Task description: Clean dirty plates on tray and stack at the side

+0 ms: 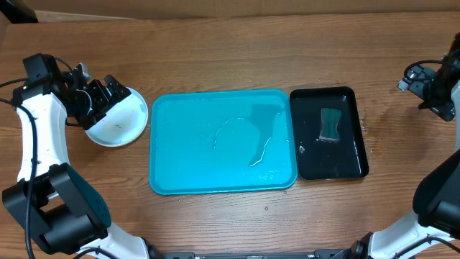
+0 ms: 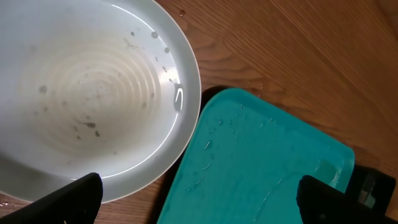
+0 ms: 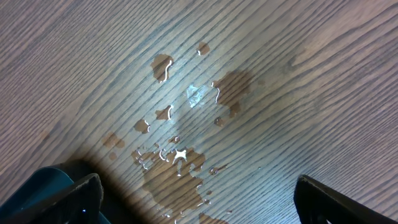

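Tray [image 1: 180,144] long axis L-R, flat

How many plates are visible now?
1: the white plate on the table, left of the turquoise tray, below the left gripper. Others may be hidden under it.

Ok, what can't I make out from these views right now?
- White plate: overhead, the left hand covers its upper left; anything stacked beneath is hidden.
- Right hand: overhead, partly cut off by the right edge.
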Controlling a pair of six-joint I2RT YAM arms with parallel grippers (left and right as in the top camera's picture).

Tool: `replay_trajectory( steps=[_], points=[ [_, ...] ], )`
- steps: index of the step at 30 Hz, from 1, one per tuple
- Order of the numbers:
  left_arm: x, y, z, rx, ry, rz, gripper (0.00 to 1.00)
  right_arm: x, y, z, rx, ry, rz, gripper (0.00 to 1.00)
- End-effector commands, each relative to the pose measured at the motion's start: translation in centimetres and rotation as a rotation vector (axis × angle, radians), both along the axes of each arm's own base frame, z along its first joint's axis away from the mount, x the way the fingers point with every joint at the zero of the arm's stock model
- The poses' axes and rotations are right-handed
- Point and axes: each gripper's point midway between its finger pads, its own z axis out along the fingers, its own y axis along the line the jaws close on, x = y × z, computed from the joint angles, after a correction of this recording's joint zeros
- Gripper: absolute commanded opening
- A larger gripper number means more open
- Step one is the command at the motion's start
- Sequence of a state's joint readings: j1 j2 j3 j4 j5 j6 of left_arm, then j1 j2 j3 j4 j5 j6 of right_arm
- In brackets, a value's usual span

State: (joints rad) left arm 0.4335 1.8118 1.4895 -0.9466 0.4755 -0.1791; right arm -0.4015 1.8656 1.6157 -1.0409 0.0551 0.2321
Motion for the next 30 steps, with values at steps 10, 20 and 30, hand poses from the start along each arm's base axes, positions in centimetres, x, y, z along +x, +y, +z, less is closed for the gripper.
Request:
replay_trajectory(
  steps=[10,20,30],
  points=[
    [0.4,0.1,0.3,0.006,-0.022,-0.023,1.00,0.4,0.2,0.5,-0.001,-0.019,0.004,1.00],
    [0.4,0.1,0.3,0.006,-0.022,-0.023,1.00,0.2,2.6,7.5,-0.063,-0.178,0.055,1.00],
    [0.4,0.1,0.4,0.006,-0.023,-0.023,1.00,-3.0,11.8,20.5,-0.136,-0.516,0.257,1.00]
  ],
)
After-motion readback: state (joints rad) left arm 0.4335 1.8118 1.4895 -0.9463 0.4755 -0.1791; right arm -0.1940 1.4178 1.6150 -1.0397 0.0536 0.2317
